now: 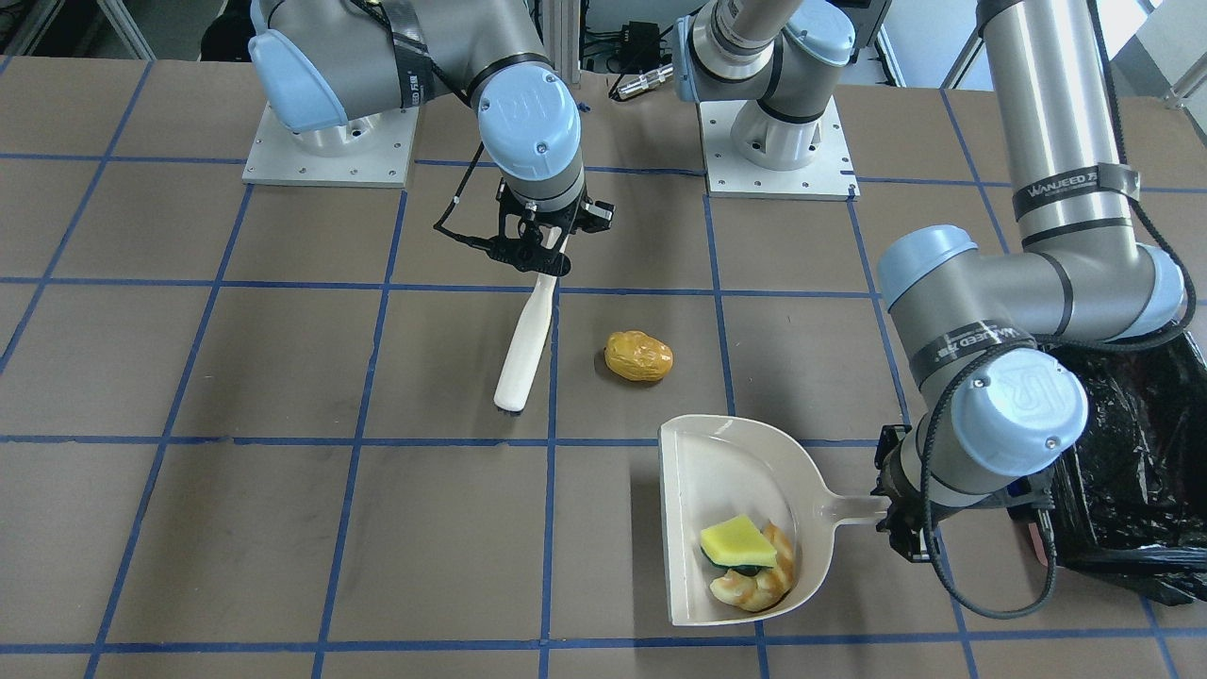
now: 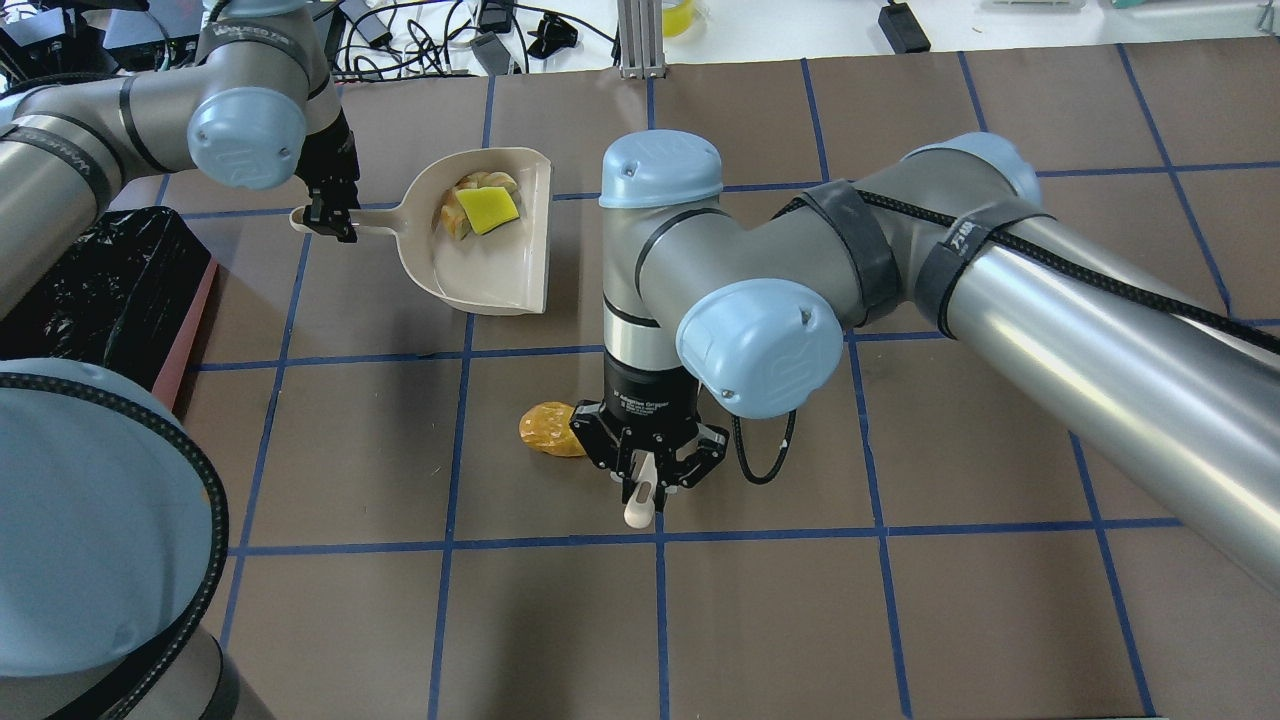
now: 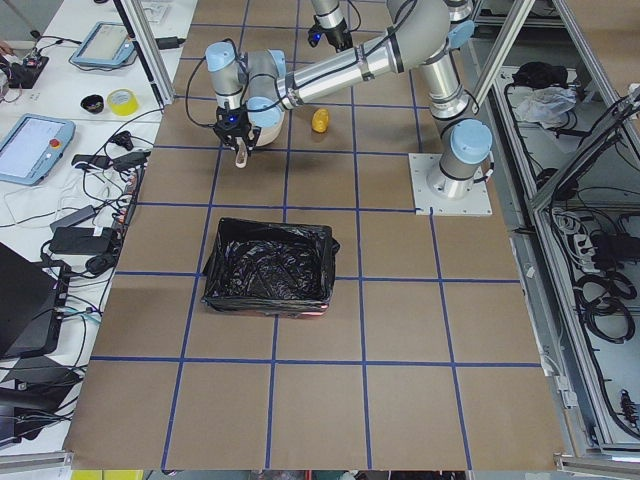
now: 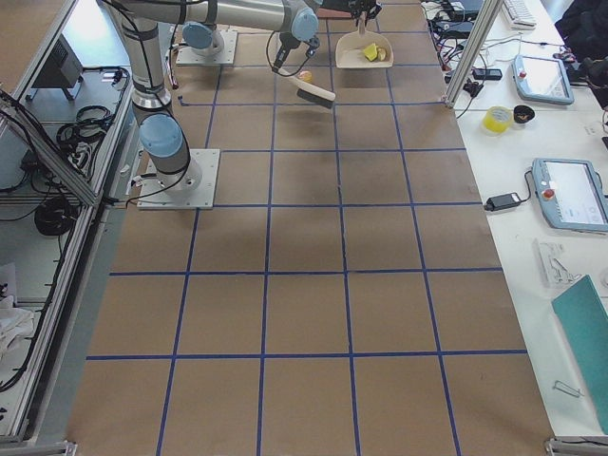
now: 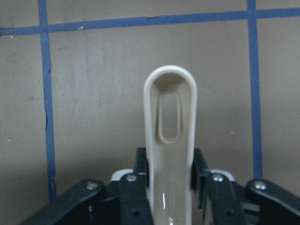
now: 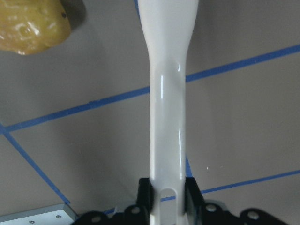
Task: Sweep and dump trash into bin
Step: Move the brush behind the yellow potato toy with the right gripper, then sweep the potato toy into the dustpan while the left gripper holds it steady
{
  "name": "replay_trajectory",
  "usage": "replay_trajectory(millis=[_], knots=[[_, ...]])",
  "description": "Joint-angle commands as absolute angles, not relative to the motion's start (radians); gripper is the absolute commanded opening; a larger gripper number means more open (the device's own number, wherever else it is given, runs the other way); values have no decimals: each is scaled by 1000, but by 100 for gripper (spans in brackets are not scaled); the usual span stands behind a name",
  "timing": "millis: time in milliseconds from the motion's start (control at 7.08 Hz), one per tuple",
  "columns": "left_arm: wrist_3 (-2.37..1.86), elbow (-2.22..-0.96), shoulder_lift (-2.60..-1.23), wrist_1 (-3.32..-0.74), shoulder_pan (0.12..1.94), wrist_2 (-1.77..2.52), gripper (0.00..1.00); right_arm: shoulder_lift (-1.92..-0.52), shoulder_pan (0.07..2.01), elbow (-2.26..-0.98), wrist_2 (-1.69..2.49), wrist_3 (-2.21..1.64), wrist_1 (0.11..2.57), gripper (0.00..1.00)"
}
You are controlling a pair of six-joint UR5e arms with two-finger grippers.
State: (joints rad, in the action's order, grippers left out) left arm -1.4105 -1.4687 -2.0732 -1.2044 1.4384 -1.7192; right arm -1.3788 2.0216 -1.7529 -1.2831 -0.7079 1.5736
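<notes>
The golden-brown potato lump [image 1: 639,356] lies on the table, also showing in the right wrist view [image 6: 30,23]. My right gripper [image 1: 542,255] is shut on the handle of a white brush [image 1: 524,349], whose head hangs above the table near the lump. My left gripper [image 1: 896,514] is shut on the handle of the beige dustpan [image 1: 726,462]; the handle fills the left wrist view [image 5: 170,140]. The yellow sponge wedge [image 1: 738,540] and the croissant piece [image 1: 759,585] lie in the pan. The bin [image 1: 1132,453] with its black bag stands behind my left arm.
The table is brown with blue tape grid lines. The two arm bases [image 1: 778,151] stand at its far edge in the front-facing view. Cables and gadgets [image 2: 480,40] lie beyond the table. The bin also shows in the overhead view [image 2: 90,290], left of the dustpan.
</notes>
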Motion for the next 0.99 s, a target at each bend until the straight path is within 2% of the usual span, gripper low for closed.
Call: replay_trajectory(millis=[0,565,706,847], knots=[[-1338,-1645,-1961,-1192,1397,-1715,0,-1416,2052,-1818,-1214,-770,1595,0],[-1342,-2065,-1766,-895,1391,-1729,0,-1391,2114,-1836,-1189,-772,1663,0],[-1333,-2139,-1744,-826,1390,-1788,0,-1382,2121,-1836,-1187,-772,1686,0],[-1335,-2160,-1723,-828,1388,-1814,0,-1375,2125,-1836,-1189,-772,1689,0]])
